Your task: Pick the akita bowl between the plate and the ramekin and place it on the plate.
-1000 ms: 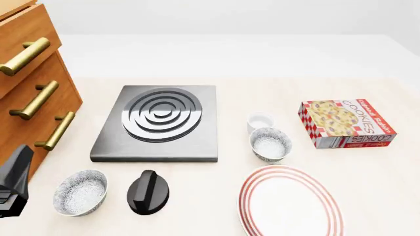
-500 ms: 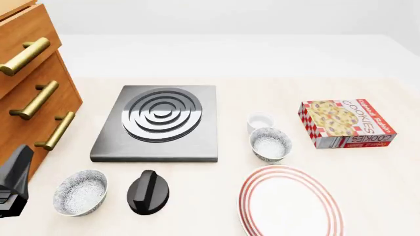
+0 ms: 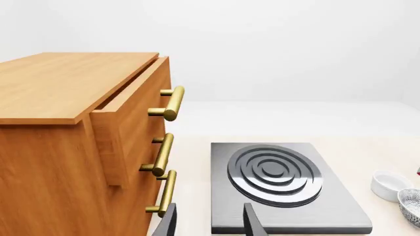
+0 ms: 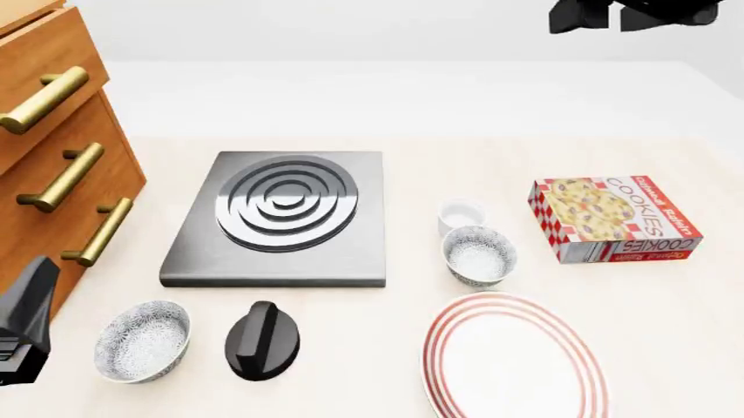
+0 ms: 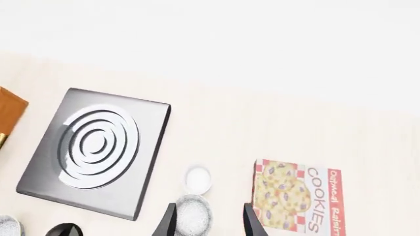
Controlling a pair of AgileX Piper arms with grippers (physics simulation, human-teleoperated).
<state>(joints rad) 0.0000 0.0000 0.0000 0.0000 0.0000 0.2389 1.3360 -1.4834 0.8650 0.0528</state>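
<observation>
The akita bowl (image 4: 479, 254) stands upright on the table, between the small white ramekin (image 4: 461, 214) behind it and the red-ringed plate (image 4: 515, 357) in front of it. My right gripper (image 5: 207, 223) is open and empty, high above the table. In the right wrist view the akita bowl (image 5: 192, 214) lies far below between its fingers, with the ramekin (image 5: 197, 179) beside it. The right arm (image 4: 628, 13) shows at the front view's top right. My left gripper (image 3: 210, 226) is open and empty, facing the stove, with the ramekin (image 3: 388, 184) and akita bowl (image 3: 412, 205) off to one side.
A look-alike speckled bowl (image 4: 142, 340) and a black knob (image 4: 263, 340) sit at the front left. The grey stove plate (image 4: 282, 216) is in the middle and a cookie box (image 4: 614, 218) to the right. A wooden drawer cabinet (image 4: 58, 157) stands at the left, by the left arm (image 4: 26, 322).
The right arm has come into the front view at the top right, where nothing showed before. The left arm and all objects on the table are unmoved.
</observation>
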